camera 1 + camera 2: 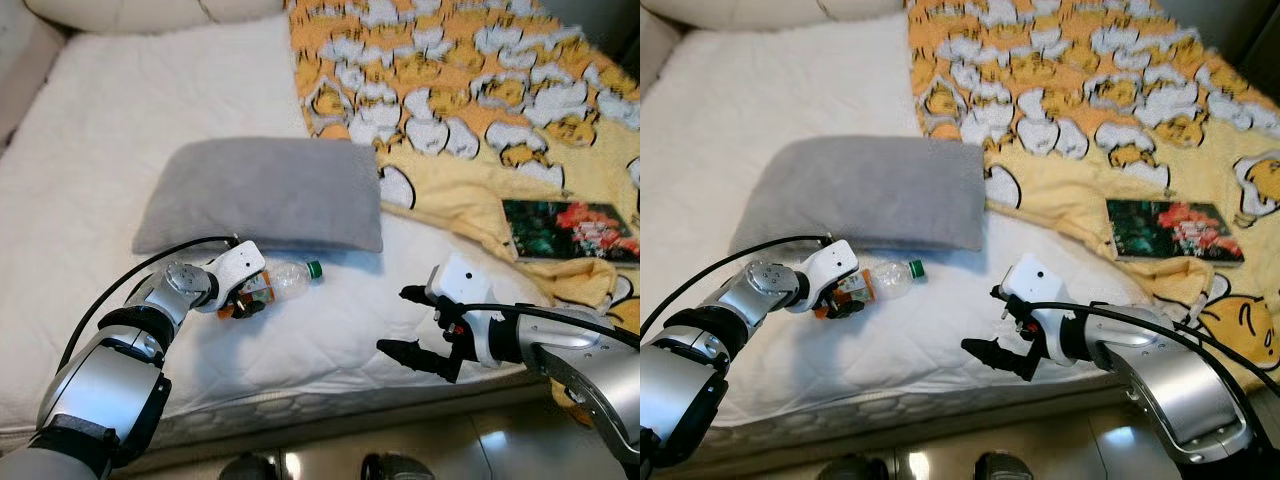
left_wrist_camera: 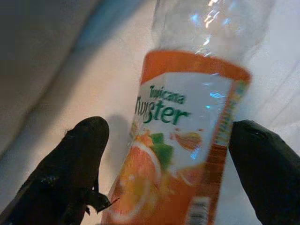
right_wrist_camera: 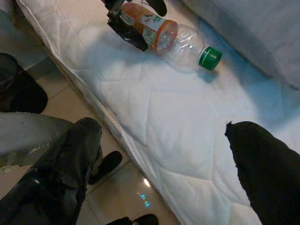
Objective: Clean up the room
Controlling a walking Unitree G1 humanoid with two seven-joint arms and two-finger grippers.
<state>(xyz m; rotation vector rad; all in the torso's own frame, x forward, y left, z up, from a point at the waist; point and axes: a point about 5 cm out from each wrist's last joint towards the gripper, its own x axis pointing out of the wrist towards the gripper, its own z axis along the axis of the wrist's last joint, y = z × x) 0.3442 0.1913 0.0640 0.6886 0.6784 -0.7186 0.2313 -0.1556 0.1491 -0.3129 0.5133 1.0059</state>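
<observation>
A clear plastic bottle (image 1: 287, 279) with an orange Tropicana Twister label and a green cap lies on its side on the white mattress (image 1: 120, 110), just in front of a grey pillow (image 1: 265, 195). My left gripper (image 1: 243, 300) is open, its two black fingers straddling the bottle's labelled bottom end (image 2: 183, 140); a small gap shows beside one finger (image 2: 84, 154). My right gripper (image 1: 395, 320) hangs open over the mattress's front edge, to the right of the bottle, holding nothing. The right wrist view looks back at the bottle (image 3: 173, 37).
A yellow patterned blanket (image 1: 470, 90) covers the bed's right half, with a dark floral book (image 1: 570, 230) lying on it. Tiled floor (image 1: 440, 440) runs along the bed's front edge, where my feet (image 1: 250, 467) stand. A cream cushion (image 1: 150, 10) sits at the bed's far end.
</observation>
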